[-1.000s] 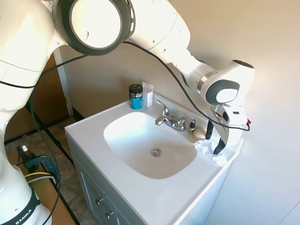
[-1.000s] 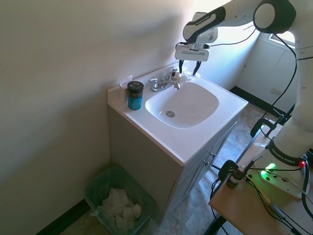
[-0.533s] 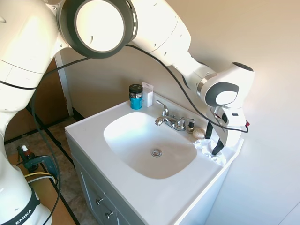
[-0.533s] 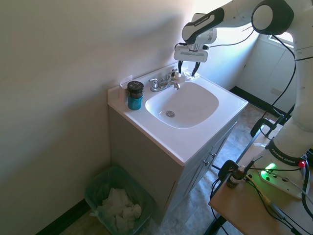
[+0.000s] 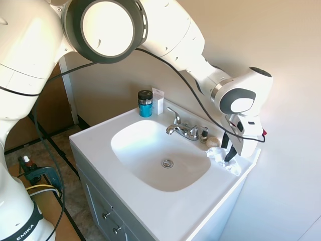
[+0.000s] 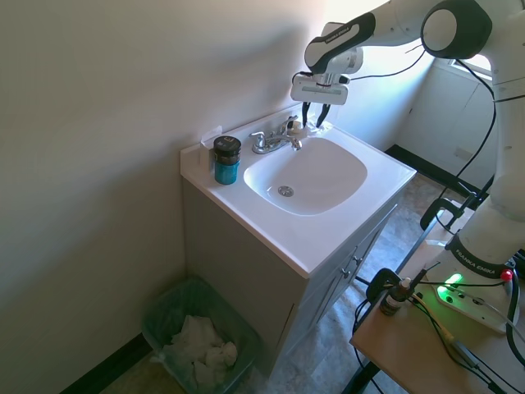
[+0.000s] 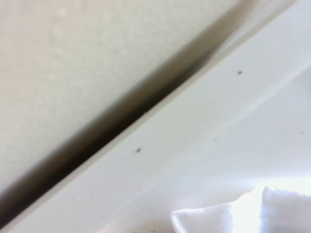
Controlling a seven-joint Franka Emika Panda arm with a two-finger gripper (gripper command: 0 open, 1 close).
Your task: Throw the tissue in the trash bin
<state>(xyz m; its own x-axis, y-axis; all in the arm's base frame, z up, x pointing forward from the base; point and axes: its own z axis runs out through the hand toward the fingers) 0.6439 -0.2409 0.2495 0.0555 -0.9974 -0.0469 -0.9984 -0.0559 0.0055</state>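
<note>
The tissue (image 5: pixel 219 156) is a crumpled white wad lying on the back right corner of the vanity top, beside the faucet; in the second exterior view the tissue (image 6: pixel 318 125) sits just under the hand. My gripper (image 5: pixel 228 150) points down onto it, its dark fingers partly closed but still well apart over the wad, which still rests on the counter. From the other side the gripper (image 6: pixel 314 115) stands against the wall behind the basin. White folds of the tissue (image 7: pixel 272 208) fill the wrist view's lower corner. The trash bin (image 6: pixel 162 310) stands on the floor left of the vanity, holding white paper.
Behind the basin (image 5: pixel 150 150) are the chrome faucet (image 5: pixel 181 129), a small dark bottle (image 5: pixel 204 134) and a beige lump (image 5: pixel 213 142). A blue jar with a black lid (image 5: pixel 145 103) stands at the back left corner. The wall is close behind the gripper.
The gripper has stayed down at the tissue, and its fingers have gone from wide apart to partly closed over the wad. Nothing else has moved.
</note>
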